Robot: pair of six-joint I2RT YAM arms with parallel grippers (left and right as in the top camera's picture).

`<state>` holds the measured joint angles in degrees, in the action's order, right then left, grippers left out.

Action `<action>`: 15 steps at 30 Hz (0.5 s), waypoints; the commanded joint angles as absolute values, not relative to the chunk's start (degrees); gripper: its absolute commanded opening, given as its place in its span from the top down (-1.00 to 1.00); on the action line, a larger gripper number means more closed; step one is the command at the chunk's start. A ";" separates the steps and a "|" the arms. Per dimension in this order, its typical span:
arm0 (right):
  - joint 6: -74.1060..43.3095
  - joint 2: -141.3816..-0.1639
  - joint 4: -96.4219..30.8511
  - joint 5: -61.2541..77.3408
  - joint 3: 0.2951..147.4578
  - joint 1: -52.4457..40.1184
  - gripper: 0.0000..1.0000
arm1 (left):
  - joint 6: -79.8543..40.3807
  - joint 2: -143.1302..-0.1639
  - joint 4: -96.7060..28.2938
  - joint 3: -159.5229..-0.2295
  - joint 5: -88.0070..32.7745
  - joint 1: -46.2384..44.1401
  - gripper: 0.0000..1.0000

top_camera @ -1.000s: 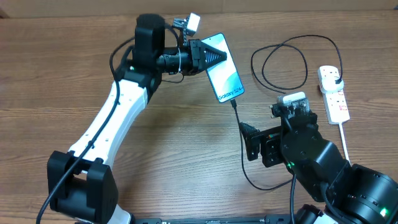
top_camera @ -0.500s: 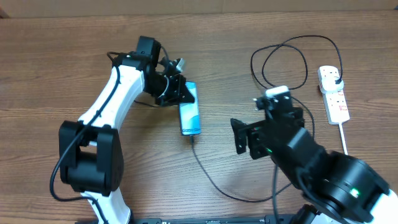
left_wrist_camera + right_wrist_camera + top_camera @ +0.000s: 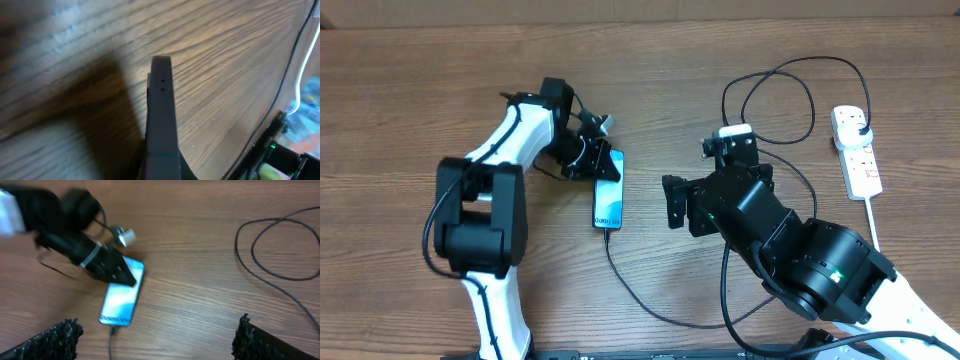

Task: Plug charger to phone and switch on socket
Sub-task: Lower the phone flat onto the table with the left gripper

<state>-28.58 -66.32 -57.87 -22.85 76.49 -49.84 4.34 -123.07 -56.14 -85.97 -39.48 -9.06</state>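
Plain brown wood-grain worktop (image 3: 410,90), shot from above with both arms reaching in. The phone (image 3: 608,203) sits left of centre with its blue screen facing up, long side running roughly top to bottom of the overhead view. The left end effector (image 3: 601,165) is clamped on the phone's upper end, and the right wrist view shows the same thing, with dark fingers over the top of the phone (image 3: 120,300). Can't tell whether the phone is flat on the wood or lifted a bit.

The charger (image 3: 724,100) is a thin black cable. One end meets the phone's bottom edge, then it curves down and across under the right arm. Further on it loops at the upper right and ends in a black plug seated in the socket (image 3: 857,158), a white strip well off to the right. Its switches are too small to read.

The right end effector (image 3: 677,205) hangs just right of the phone, not touching it, with its fingers spread wide and nothing between them.
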 commanded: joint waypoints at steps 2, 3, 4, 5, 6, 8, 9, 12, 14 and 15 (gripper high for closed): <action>-30.63 -66.08 -57.98 -22.90 77.28 -49.69 -0.99 | 6.44 -127.83 -56.36 -87.39 -46.96 -8.95 0.92; -30.63 -66.28 -58.39 -22.87 77.28 -49.69 -1.00 | 6.46 -128.38 -56.34 -87.39 -47.94 -8.95 0.91; -30.63 -66.46 -58.57 -22.87 77.28 -49.69 -0.99 | 6.44 -129.01 -56.34 -87.39 -48.56 -8.95 0.92; -30.63 -66.65 -58.67 -22.87 77.28 -49.69 -1.00 | 6.42 -129.40 -56.40 -87.39 -48.88 -8.95 0.91; -30.65 -66.83 -58.78 -22.87 77.28 -49.69 -1.00 | 6.42 -129.78 -56.55 -87.39 -48.97 -8.95 0.91; -30.63 -67.11 -58.81 -22.87 77.28 -49.69 -1.00 | 6.42 -130.02 -56.84 -87.37 -48.95 -8.95 0.88; -30.63 -67.24 -58.81 -22.87 77.28 -49.69 -1.00 | 6.44 -130.02 -56.99 -87.37 -48.88 -8.95 0.88; -30.63 -67.44 -58.81 -22.87 77.28 -49.69 -1.00 | 6.44 -130.02 -57.01 -87.37 -48.84 -8.97 0.83; -30.63 -67.53 -58.81 -22.87 77.28 -49.69 -1.00 | 6.42 -130.02 -56.95 -87.37 -47.92 -8.95 0.80; -30.63 -67.53 -58.81 -22.87 77.28 -49.69 -1.00 | 6.42 -130.02 -56.97 -87.37 -47.70 -8.95 0.79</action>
<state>-30.04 -67.46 -58.81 -22.70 76.49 -49.87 4.67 -129.03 -57.25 -86.21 -48.40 -8.99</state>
